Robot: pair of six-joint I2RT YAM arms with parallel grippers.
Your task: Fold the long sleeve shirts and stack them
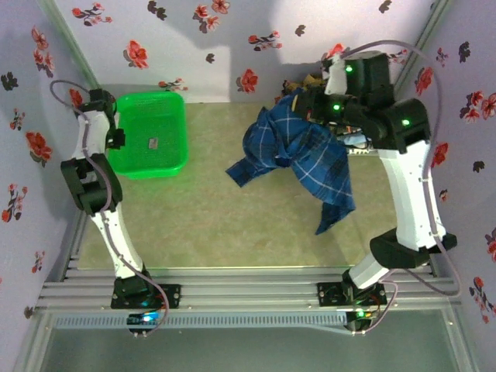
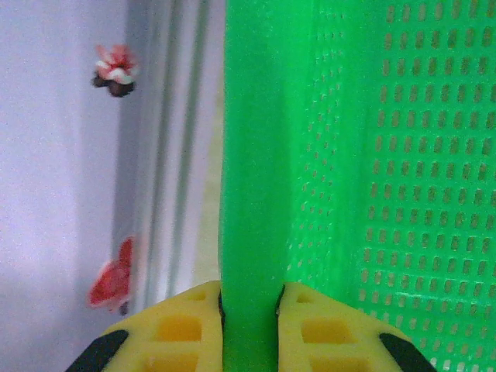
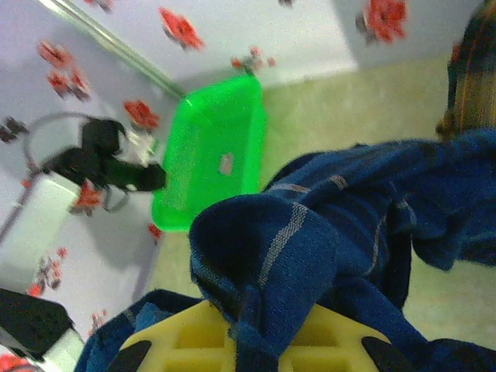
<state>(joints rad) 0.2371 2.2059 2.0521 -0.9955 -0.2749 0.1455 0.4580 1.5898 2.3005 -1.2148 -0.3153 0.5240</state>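
Dark blue plaid shirt (image 1: pixel 302 151) hung bunched and unfolded, right of centre in the top view. One long tail trailed toward lower right. Could not tell whether that tail touched the surface (image 1: pixel 201 225).

Right fingers (image 3: pixel 186 341) were clenched on a twisted wad of the blue cloth, seen at bottom centre of the right wrist view. Mustard-yellow plaid shirt (image 3: pixel 473 70) showed at the upper right edge there, just behind the blue one.

Left fingers (image 2: pixel 178 329) were clamped on the rim of the green basket (image 1: pixel 180 132), upper left in the top view, well apart from the shirt.

Risks, as judged:
- The grip was a small pinch on a wad, so cloth could slip out during a swing.
- The shirt was held at one point only. Laid down like that it would likely land crumpled, with sleeves underneath.
- The trailing tail could snag the shirts in the far right corner and drag them along.
- With the left arm tied to the basket, any pull there could tip or slide it.
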